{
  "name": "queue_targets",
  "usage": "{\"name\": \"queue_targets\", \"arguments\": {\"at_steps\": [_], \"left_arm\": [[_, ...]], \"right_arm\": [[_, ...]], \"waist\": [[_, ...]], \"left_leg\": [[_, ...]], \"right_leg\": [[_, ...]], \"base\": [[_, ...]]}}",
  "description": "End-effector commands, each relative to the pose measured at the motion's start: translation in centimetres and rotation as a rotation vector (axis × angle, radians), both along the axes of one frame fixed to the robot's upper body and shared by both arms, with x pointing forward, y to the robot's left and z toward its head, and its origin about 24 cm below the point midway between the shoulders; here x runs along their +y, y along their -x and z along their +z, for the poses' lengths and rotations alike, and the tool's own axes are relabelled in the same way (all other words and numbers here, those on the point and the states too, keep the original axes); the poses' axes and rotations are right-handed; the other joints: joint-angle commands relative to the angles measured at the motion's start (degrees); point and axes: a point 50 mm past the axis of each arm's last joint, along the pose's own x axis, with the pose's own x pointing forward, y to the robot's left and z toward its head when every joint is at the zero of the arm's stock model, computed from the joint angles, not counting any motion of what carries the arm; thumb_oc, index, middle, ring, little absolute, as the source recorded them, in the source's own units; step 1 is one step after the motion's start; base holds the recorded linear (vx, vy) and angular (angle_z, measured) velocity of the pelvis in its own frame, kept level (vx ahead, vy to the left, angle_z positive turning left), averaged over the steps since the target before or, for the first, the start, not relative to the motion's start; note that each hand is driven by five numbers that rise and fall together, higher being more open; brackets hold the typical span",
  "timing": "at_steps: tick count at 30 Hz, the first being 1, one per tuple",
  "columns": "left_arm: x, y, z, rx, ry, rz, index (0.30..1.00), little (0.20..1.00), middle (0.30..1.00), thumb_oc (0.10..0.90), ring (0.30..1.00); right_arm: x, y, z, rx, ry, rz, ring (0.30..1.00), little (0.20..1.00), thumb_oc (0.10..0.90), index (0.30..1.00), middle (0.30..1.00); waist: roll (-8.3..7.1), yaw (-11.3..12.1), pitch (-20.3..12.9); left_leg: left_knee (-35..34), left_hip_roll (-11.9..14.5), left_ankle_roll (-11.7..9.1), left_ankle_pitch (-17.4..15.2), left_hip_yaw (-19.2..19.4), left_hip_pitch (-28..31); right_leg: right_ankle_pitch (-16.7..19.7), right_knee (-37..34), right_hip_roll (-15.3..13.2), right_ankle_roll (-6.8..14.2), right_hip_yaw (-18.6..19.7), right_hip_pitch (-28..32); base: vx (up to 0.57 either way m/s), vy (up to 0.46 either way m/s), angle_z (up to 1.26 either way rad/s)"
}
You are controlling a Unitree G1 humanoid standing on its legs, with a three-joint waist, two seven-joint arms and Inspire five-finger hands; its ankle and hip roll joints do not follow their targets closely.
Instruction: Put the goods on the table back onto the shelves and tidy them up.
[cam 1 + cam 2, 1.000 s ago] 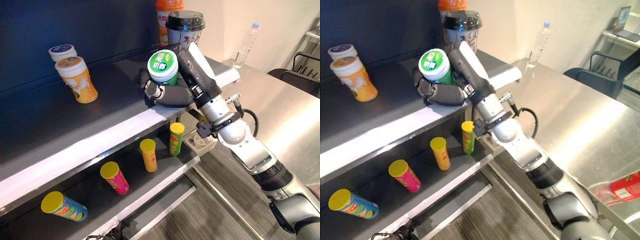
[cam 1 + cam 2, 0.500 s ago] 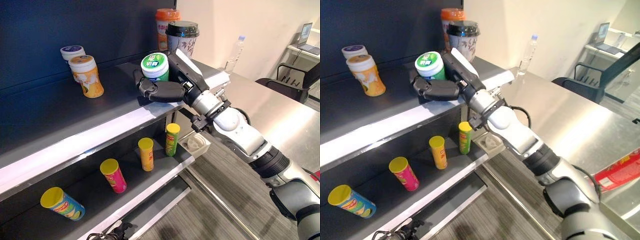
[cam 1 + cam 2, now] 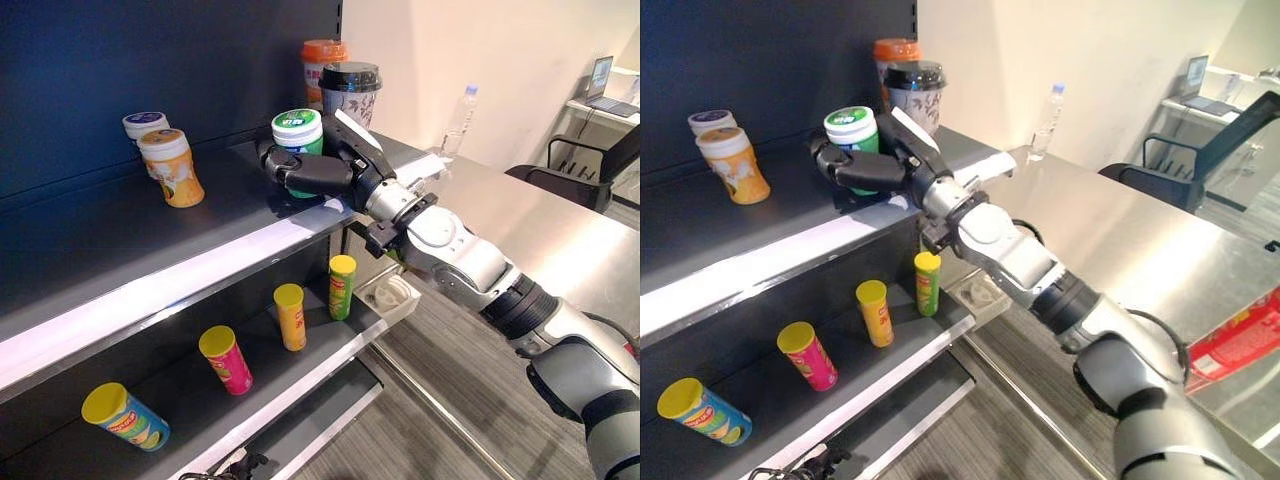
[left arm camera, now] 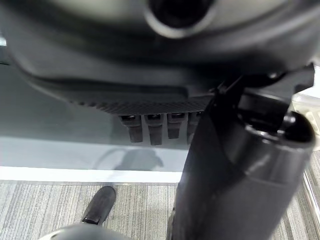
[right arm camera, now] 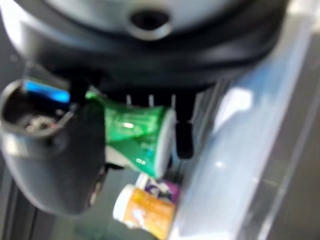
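1. Fingers and thumb of the right robot hand (image 3: 318, 172) wrap the green jar (image 3: 299, 140), white-lidded, upright on the top shelf (image 3: 150, 250).
2. Lid print is green, too small to read.
3. Orange jar (image 3: 170, 168) and purple-lidded jar (image 3: 145, 124) stand well left of that robot hand; black-lidded cup (image 3: 350, 90) just behind it.
4. Left robot hand (image 4: 150, 107): fingers straight, holding nothing.

My right arm (image 3: 470, 270) wears smooth silver-grey shells, split by a black ribbed band. Its hand (image 3: 318, 172) is dark, with a white plate on the back.
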Motion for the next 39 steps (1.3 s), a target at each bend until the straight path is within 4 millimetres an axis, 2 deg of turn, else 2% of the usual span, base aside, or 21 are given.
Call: {"name": "queue_targets", "arguments": {"at_steps": [1, 13, 19, 26, 27, 28, 29, 39], "left_arm": [[1.2, -0.5, 0.2, 0.015, -0.050, -0.055, 0.900, 0.900, 0.900, 0.800, 0.900], [1.0, -2.0, 0.6, -0.036, -0.057, -0.063, 0.900, 0.900, 0.900, 0.800, 0.900], [0.8, -2.8, 0.9, -0.067, -0.056, -0.068, 0.900, 0.900, 0.900, 0.800, 0.900], [0.7, -3.2, 1.0, -0.083, -0.054, -0.073, 0.900, 0.900, 0.900, 0.800, 0.900], [0.7, -3.2, 1.0, -0.085, -0.055, -0.074, 0.900, 0.900, 0.900, 0.800, 0.900], [0.7, -3.2, 1.0, -0.087, -0.056, -0.073, 0.900, 0.900, 0.900, 0.800, 0.900], [0.8, -3.3, 1.1, -0.089, -0.059, -0.071, 0.900, 0.900, 0.900, 0.800, 0.900], [0.8, -3.8, 1.3, -0.112, -0.059, -0.072, 0.900, 0.900, 0.900, 0.800, 0.900]], "right_arm": [[3.6, 0.4, 2.8, -0.062, -0.052, 0.099, 0.300, 0.300, 0.400, 0.300, 0.300], [7.1, 1.5, 1.6, -0.048, -0.073, 0.168, 0.300, 0.300, 0.400, 0.300, 0.300], [8.3, 2.1, 0.8, -0.055, -0.060, 0.190, 0.300, 0.300, 0.400, 0.300, 0.300], [8.9, 2.2, 0.1, -0.047, -0.053, 0.183, 0.300, 0.300, 0.400, 0.300, 0.300], [8.9, 2.2, -0.1, -0.042, -0.051, 0.181, 0.514, 0.514, 0.543, 0.514, 0.514], [8.9, 2.1, -0.1, -0.044, -0.049, 0.177, 0.667, 0.667, 0.645, 0.667, 0.667], [8.9, 2.1, -0.2, -0.047, -0.048, 0.165, 0.900, 0.900, 0.800, 0.900, 0.900], [8.8, 2.2, -0.3, -0.057, -0.049, 0.160, 0.900, 0.900, 0.800, 0.900, 0.900]], "waist": [[-3.35, 3.58, 0.76], [-3.45, 4.34, 1.09], [-3.30, 4.46, 1.36], [-3.18, 4.54, 1.55], [-3.18, 4.58, 1.59], [-3.19, 4.61, 1.66], [-3.22, 4.64, 1.77], [-3.04, 4.70, 2.22]], "left_leg": [[0.22, 3.50, -1.52, 0.09, -0.20, -2.16], [0.22, 2.79, -0.84, -0.57, -0.87, -1.92], [0.22, 2.55, -0.53, -0.95, -1.16, -1.32], [0.22, 2.37, -0.26, -1.15, -1.38, -0.97], [0.22, 2.33, -0.22, -1.16, -1.37, -0.92], [0.22, 2.29, -0.19, -1.18, -1.37, -0.91], [0.22, 2.27, -0.12, -1.24, -1.35, -0.84], [0.22, 2.32, -0.06, -1.43, -1.31, -0.54]], "right_leg": [[4.30, 7.69, -1.95, 0.68, 1.22, 0.09], [5.00, 8.90, -2.21, 0.98, 1.28, -0.44], [4.96, 9.58, -2.36, 1.05, 1.38, -0.70], [5.32, 10.22, -2.55, 1.20, 1.30, -0.80], [5.36, 10.32, -2.55, 1.21, 1.22, -0.83], [5.40, 10.35, -2.56, 1.22, 1.21, -0.86], [5.38, 10.39, -2.62, 1.21, 1.19, -0.88], [5.06, 10.38, -2.80, 1.25, 0.93, -1.08]], "base": [[0.00, 0.000, 0.00], [0.00, 0.001, 0.00], [-0.02, 0.015, 0.02], [0.00, 0.000, 0.00], [-0.01, 0.002, 0.04], [-0.01, 0.004, 0.06], [-0.01, 0.004, 0.07], [0.00, 0.000, 0.02]]}}
